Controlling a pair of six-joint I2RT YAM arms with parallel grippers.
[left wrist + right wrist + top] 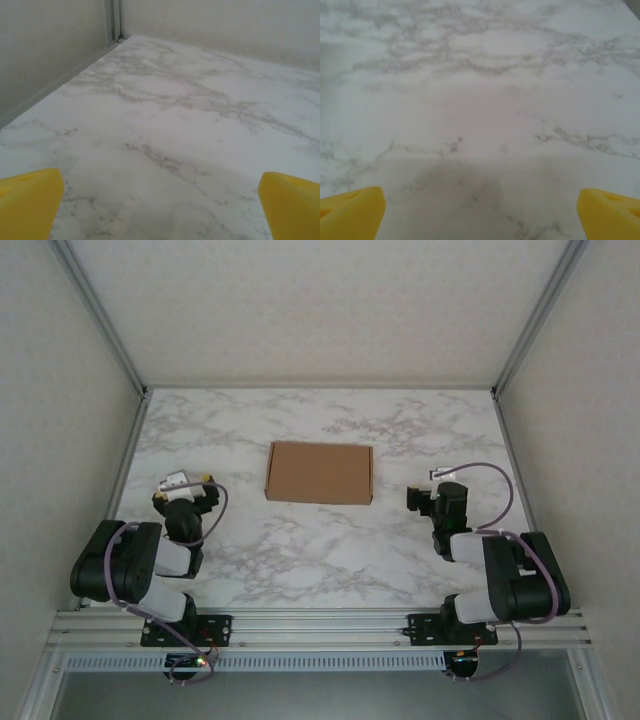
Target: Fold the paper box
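Note:
The paper box [319, 472] lies as a flat, closed brown rectangle in the middle of the marble table, seen from the top view. My left gripper [187, 483] hovers above the table at the left, well apart from the box, and is open. In the left wrist view its yellow fingertips [30, 202] stand wide apart over bare marble. My right gripper [428, 490] sits to the right of the box, a short gap away, also open. In the right wrist view its yellow fingertips [352, 210] are spread wide with nothing between them.
White walls with metal corner posts [100, 315] enclose the table on three sides. A metal rail [320, 625] runs along the near edge where both arm bases are bolted. The marble table [300, 550] surrounds the box.

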